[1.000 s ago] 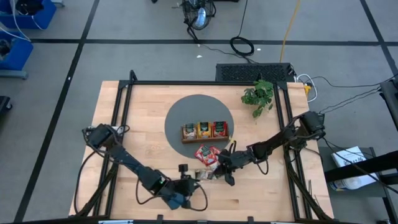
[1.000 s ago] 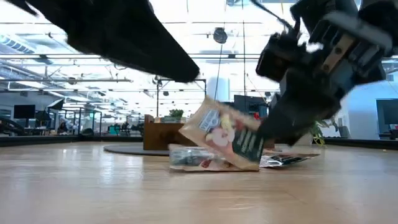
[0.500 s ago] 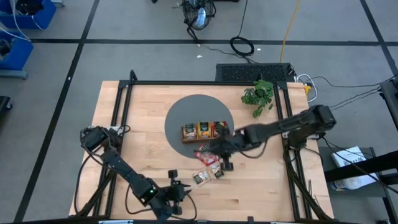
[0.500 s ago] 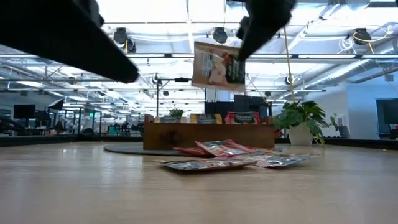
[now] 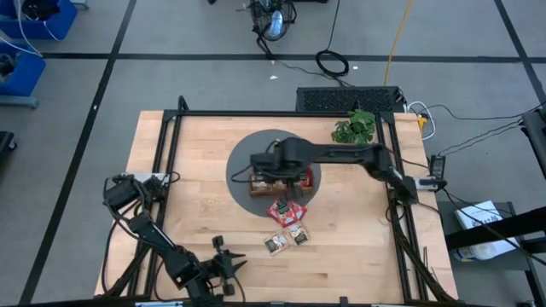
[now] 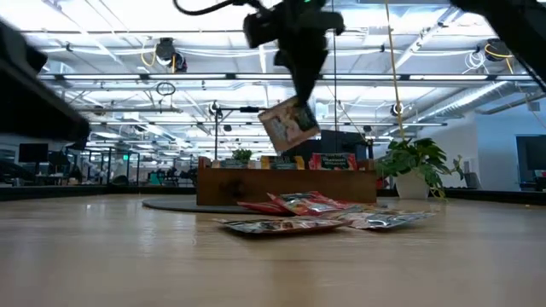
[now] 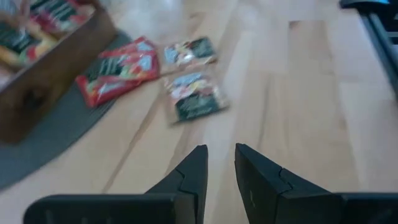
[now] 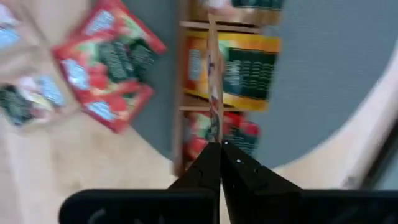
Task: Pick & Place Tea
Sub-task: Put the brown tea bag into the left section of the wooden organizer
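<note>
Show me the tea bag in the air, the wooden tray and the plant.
Tea bag (image 6: 290, 124), low view, middle of its printed face.
Wooden tray (image 6: 256, 186), low view, its front wall.
Plant (image 5: 355, 130), high view, its leaves.

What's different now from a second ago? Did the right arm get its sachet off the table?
Yes. The right gripper, shut on a tea sachet, lifted it from the loose pile and swung it over the wooden tray. The left gripper pulled back toward the table's near edge, carrying nothing. The loose sachets on the table, the tray and the plant stayed put.
</note>
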